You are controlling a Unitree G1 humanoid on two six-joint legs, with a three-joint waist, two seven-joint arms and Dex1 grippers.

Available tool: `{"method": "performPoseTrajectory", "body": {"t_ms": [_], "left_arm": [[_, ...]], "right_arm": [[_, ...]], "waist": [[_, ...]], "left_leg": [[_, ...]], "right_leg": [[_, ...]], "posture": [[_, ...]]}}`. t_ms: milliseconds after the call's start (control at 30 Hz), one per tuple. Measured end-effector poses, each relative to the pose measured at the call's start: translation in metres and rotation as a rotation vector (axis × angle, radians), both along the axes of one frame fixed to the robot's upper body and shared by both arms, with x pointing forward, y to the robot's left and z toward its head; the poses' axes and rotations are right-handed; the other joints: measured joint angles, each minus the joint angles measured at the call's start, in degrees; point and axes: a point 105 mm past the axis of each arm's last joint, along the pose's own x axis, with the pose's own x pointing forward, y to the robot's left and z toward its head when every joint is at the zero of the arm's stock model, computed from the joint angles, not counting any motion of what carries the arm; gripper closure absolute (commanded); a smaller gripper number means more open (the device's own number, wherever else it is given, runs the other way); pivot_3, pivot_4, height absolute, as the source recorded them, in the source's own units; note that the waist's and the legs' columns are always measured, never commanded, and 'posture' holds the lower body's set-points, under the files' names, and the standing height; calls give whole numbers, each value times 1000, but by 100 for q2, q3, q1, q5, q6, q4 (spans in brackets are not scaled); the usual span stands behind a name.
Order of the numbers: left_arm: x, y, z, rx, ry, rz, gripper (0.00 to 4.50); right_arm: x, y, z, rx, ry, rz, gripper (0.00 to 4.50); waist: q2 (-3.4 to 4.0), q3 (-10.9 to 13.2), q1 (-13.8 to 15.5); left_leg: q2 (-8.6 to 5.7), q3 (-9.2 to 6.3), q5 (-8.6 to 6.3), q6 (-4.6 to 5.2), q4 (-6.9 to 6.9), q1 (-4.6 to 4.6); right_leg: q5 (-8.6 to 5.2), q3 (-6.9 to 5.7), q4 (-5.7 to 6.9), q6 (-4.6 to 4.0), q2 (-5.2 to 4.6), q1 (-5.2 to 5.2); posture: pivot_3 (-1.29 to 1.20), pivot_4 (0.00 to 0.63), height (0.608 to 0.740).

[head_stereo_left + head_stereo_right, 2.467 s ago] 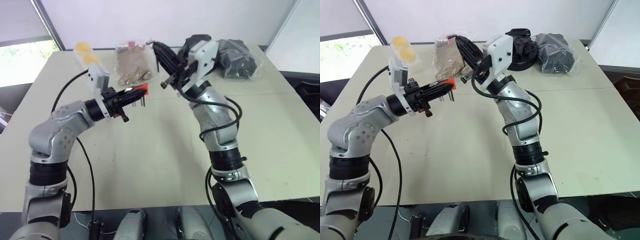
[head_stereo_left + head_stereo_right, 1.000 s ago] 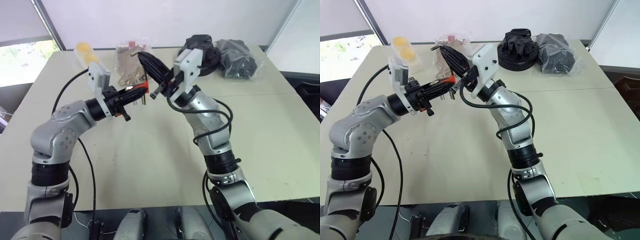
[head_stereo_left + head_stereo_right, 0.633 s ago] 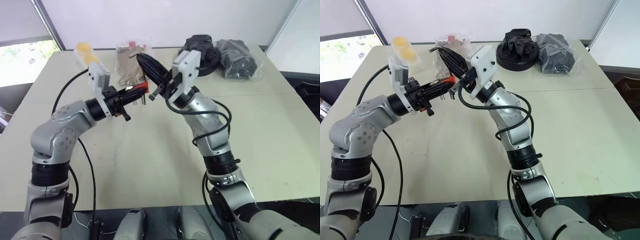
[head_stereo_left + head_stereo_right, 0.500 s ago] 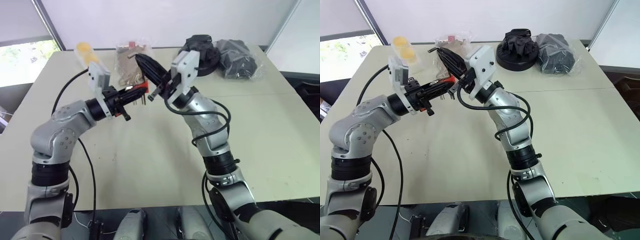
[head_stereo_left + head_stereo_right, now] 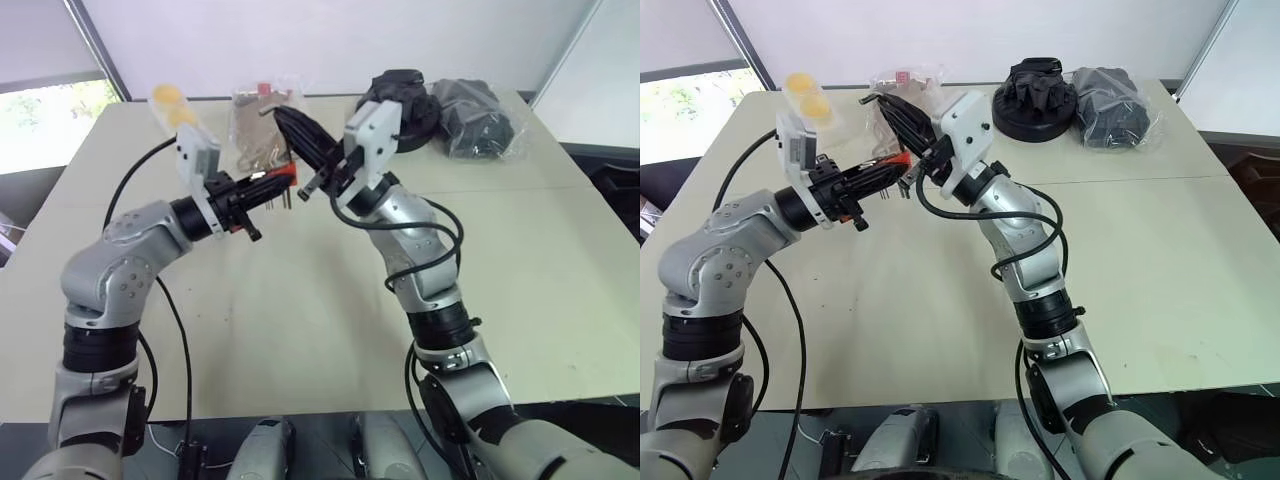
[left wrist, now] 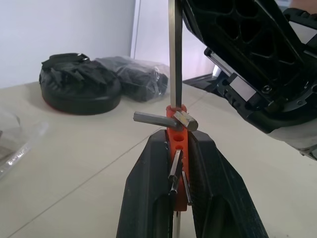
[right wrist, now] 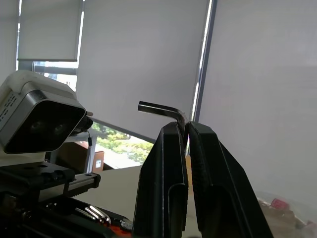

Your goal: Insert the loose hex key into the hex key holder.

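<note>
Since a second ago nothing has moved: your left gripper point(image 6: 179, 153) stays clamped on the holder point(image 6: 176, 141), your right gripper point(image 7: 186, 130) on the key point(image 7: 159, 108), whose shaft meets the holder at 12 o'clock, so insertion looks unfinished.

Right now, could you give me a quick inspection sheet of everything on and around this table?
Surface: pale table, bare in the middle.
Job's things: red hex key holder held above the table; loose hex key with its long shaft reaching the holder's top.
Clutter: clear bag of small parts, yellow cups, black round item, bagged dark bundle, all along the far edge.
Claws: left claw shut on holder; right claw shut on key.
Cables: black cable along the left arm.
Surroundings: window blinds.
</note>
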Motion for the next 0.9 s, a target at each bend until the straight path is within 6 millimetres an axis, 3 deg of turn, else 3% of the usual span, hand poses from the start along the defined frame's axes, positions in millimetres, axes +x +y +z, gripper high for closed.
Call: {"method": "performPoseTrajectory", "body": {"t_ms": [400,500,667,833,900], "left_arm": [[0,0,1,-2,-4,1,4500],[0,0,1,-2,-4,2,4500],[0,0,1,-3,-6,3,4500],[1,0,1,-5,-7,8,4500],[-1,-1,2,-8,-13,2,4500]], "right_arm": [[0,0,0,0,-1,2,4422],[0,0,0,0,1,0,3466],[4,-5,-10,-22,33,-16,960],[3,-24,-29,-92,56,-47,960],[0,-46,-43,-140,79,-94,960]], "waist": [[0,0,1],[0,0,1],[0,0,7],[0,0,20],[-1,0,55]], "left_leg": [[0,0,0,0,6,0],[0,0,0,0,8,0],[-1,0,0,0,9,0],[-2,0,-1,1,14,-2],[-6,-5,-3,4,21,-4]], "right_leg": [[0,0,11,0,0,-2],[0,0,12,0,0,-2],[0,0,13,0,0,-2],[0,0,13,0,-2,-1],[0,-1,13,0,-4,4]], "posture": [[0,150,740],[0,150,740],[0,150,740],[0,150,740],[0,150,740]]}}
